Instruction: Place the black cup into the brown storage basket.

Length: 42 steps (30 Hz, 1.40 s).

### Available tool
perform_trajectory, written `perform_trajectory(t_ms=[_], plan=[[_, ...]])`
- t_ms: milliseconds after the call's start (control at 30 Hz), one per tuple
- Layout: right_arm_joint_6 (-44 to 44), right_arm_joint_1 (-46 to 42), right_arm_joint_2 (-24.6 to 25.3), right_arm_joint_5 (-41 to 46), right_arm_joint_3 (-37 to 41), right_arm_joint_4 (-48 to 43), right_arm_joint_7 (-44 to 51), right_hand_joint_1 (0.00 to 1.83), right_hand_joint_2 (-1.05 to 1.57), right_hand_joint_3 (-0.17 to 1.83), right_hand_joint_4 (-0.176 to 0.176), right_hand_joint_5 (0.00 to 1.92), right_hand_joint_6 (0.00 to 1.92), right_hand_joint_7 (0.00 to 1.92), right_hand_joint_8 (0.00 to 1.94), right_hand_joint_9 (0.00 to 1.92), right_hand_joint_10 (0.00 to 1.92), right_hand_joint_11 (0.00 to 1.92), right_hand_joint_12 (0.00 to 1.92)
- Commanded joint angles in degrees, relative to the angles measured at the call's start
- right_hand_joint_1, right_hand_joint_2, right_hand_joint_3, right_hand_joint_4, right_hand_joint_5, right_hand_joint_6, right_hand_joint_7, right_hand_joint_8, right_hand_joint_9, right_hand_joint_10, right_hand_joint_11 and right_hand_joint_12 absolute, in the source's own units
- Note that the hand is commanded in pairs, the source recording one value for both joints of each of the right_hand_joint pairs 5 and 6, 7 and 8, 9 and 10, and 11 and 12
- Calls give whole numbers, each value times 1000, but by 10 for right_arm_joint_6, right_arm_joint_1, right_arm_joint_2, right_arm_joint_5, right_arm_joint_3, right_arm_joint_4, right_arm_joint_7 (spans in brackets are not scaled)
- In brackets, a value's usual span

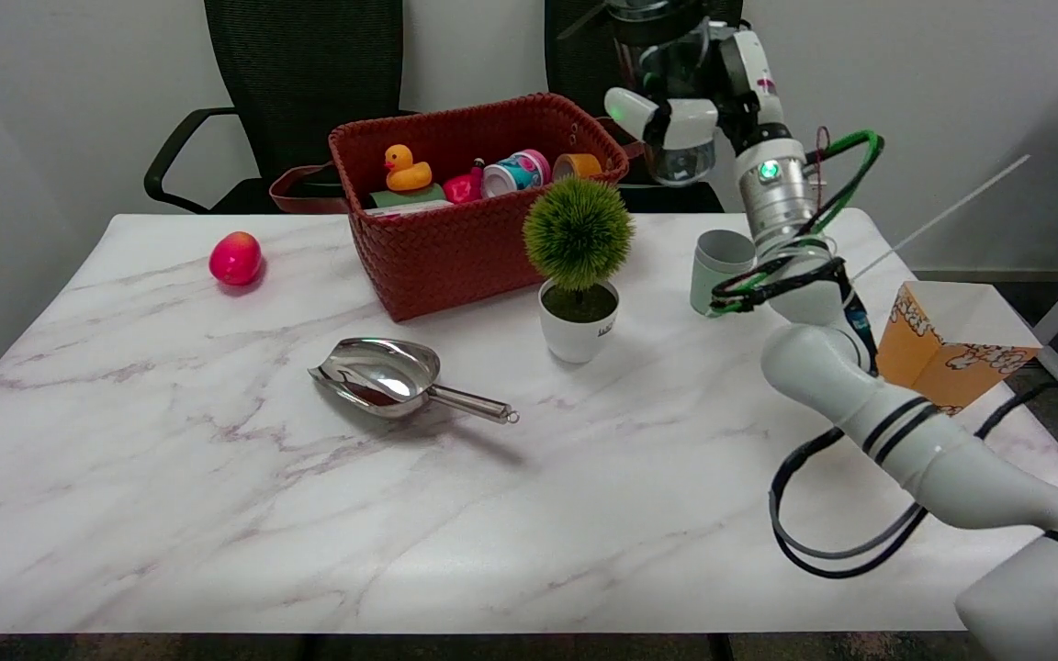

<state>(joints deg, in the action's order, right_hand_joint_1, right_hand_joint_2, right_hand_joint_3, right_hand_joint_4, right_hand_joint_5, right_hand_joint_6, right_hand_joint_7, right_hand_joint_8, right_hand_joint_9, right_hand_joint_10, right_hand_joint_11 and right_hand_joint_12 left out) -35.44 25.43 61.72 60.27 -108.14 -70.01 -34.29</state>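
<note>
The black, glossy cup is off the bench, gripped in the right hand, whose white fingers are wrapped around its lower body. The cup is held above and just to the right of the brown woven storage basket, near the basket's right-hand rim. Its long axis appears roughly upright, although the dark chair backs behind it obscure its outline.

Governing relation: the basket opening lies to the left of the cup and below it. In my judgement, the next move requires a short travel leftward over the rim, followed by a descent. The right end of the basket already holds an orange roll and a pink-and-teal roll, so free space there is limited.

Count of items:
- One black cup.
- One basket.
- One yellow rubber duck, inside the basket towards its left.
- One round green artificial plant in a white pot, in front of the basket's right corner.
- One pale grey-green cup, right of the basket.
- One shiny steel scoop, in front of the basket.
- One red-pink ball-like object, left of the basket.
</note>
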Motion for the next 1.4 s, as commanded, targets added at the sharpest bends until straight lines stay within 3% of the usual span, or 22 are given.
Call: perform_trajectory(t_ms=[33, 267, 800, 1133, 1400], plan=[[54, 138, 39, -6, -54, 75, 89, 1313, 1020, 1004, 0, 1481, 1481, 1674, 1674, 1560, 1560, 1283, 1283], [48, 189, 56, -19, -76, 140, 94, 1353, 780, 1197, 0, 1406, 1406, 1612, 1612, 1509, 1509, 1226, 1226], [47, 328, 139, -172, -133, 339, 132, 1334, 346, 1496, 0, 1192, 1192, 1490, 1490, 1397, 1397, 1080, 1080], [27, 370, 185, -193, -161, 439, 140, 1288, 311, 1448, 0, 1249, 1249, 1486, 1486, 1379, 1379, 1075, 1075], [19, 375, 199, -193, -166, 459, 242, 1236, 399, 1311, 0, 1314, 1314, 1485, 1485, 1360, 1360, 1082, 1082]])
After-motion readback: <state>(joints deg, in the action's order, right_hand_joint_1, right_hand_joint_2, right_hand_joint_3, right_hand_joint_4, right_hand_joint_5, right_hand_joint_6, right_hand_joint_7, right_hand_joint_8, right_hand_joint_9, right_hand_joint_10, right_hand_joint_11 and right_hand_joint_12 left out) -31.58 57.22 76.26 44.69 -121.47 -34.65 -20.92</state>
